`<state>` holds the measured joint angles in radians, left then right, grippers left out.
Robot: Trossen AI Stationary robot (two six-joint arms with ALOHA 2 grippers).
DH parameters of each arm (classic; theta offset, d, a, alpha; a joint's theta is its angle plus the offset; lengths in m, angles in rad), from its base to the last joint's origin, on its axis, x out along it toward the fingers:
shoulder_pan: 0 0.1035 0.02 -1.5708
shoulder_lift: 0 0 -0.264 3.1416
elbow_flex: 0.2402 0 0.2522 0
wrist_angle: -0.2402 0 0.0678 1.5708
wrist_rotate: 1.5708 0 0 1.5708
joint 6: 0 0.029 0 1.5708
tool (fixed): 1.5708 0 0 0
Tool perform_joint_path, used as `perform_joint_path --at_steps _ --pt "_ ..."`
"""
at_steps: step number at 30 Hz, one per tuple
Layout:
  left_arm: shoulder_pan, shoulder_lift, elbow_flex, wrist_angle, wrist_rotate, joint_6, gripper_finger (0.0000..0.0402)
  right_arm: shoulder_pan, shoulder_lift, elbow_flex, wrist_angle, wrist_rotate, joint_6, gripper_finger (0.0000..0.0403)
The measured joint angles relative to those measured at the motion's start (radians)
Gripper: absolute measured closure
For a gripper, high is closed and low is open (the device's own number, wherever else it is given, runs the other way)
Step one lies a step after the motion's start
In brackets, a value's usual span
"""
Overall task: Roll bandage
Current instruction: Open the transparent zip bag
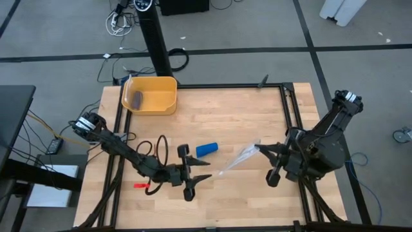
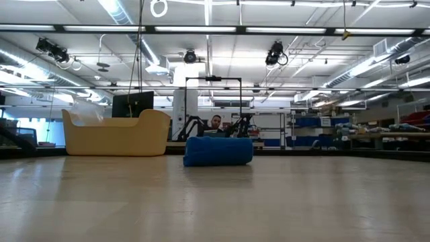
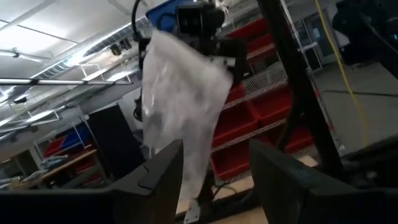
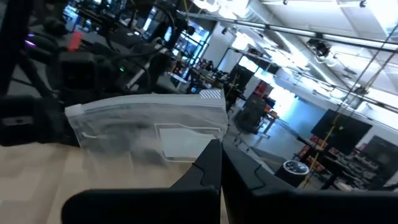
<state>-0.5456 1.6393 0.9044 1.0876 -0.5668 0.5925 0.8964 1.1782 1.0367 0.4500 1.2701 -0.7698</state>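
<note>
Bin (image 1: pixel 168 96) holds a purple-grey roll (image 1: pixel 137 98); right jaws pinch the plastic packet (image 1: pixel 237 160), left jaws open.

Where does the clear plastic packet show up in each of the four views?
High view: clear plastic packet, right of centre, pinched by the right gripper, beside the bandage.
Low view: not in it.
Left wrist view: centre, beyond the open left gripper.
Right wrist view: centre.
Shared landmark: the right gripper's pinch on it.
</note>
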Motion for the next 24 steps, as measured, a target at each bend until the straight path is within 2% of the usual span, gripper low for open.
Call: perform_joint_path --at_steps 7,12,15,19,24 --pt "0.0 0.065 0.118 -0.009 -0.017 0.005 0.0212 -0.04 0.0 0.0 0.002 -0.022 -0.001 0.0403" --pt "0.0 0.083 0.165 -0.008 -0.119 0.007 0.0215 -0.042 0.0 0.0 0.005 -0.034 0.0 0.0403" --pt "0.0 0.083 0.167 -0.008 -0.143 0.01 0.0228 -0.042 0.0 0.0 0.005 -0.035 0.0 0.0403" --pt "0.0 0.084 0.167 -0.009 -0.174 0.03 0.0271 -0.042 0.0 0.0 0.005 -0.037 0.005 0.0403" --pt "-0.004 0.084 0.167 0.009 -0.18 0.086 0.0363 -0.042 0.0 0.0 0.005 -0.04 0.009 0.0403"
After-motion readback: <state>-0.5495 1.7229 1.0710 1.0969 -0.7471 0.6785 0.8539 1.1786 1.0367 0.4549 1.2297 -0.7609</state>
